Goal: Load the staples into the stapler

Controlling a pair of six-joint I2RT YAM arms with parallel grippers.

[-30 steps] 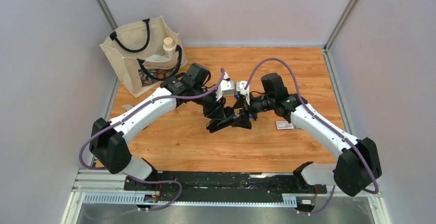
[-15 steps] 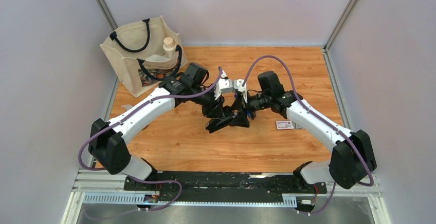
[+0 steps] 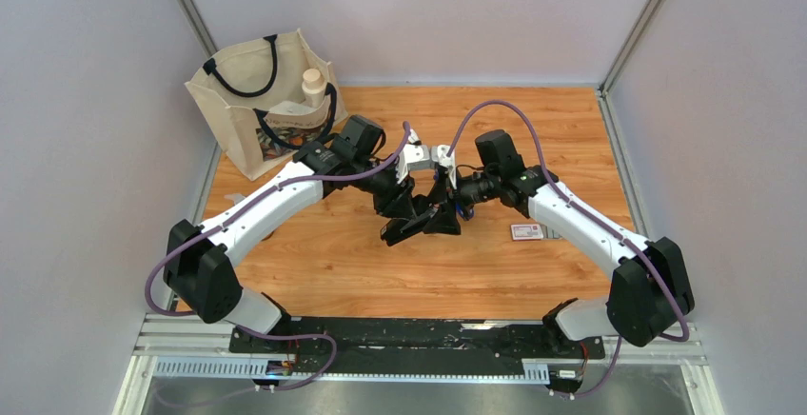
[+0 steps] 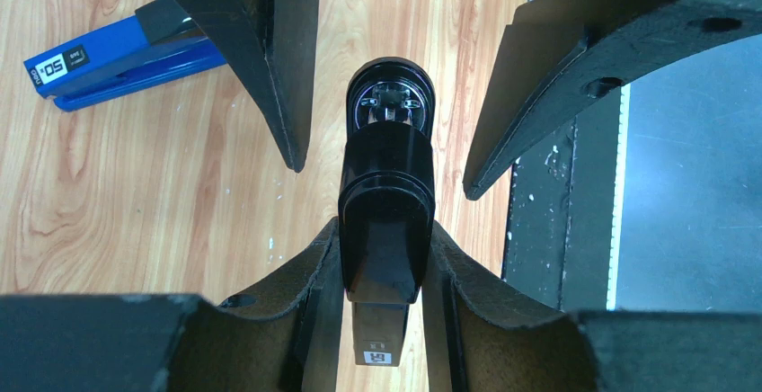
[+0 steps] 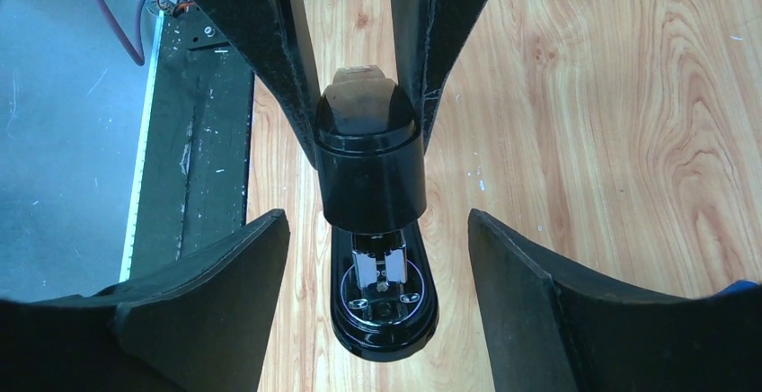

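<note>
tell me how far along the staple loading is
Done: the left gripper is shut on the black stapler, holding it by the rear part of its body. In hand: the right gripper is open astride the stapler's front end, not gripping it. Left: the staples box lies on the table away from both grippers and neither holds a strip, so loading is not yet done.

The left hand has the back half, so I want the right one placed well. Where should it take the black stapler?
Probably the free front end of the black stapler, across its long sides, coming from the nose. The left hand clamps the rear half, and the open right hand straddles the nose without touching.
</note>
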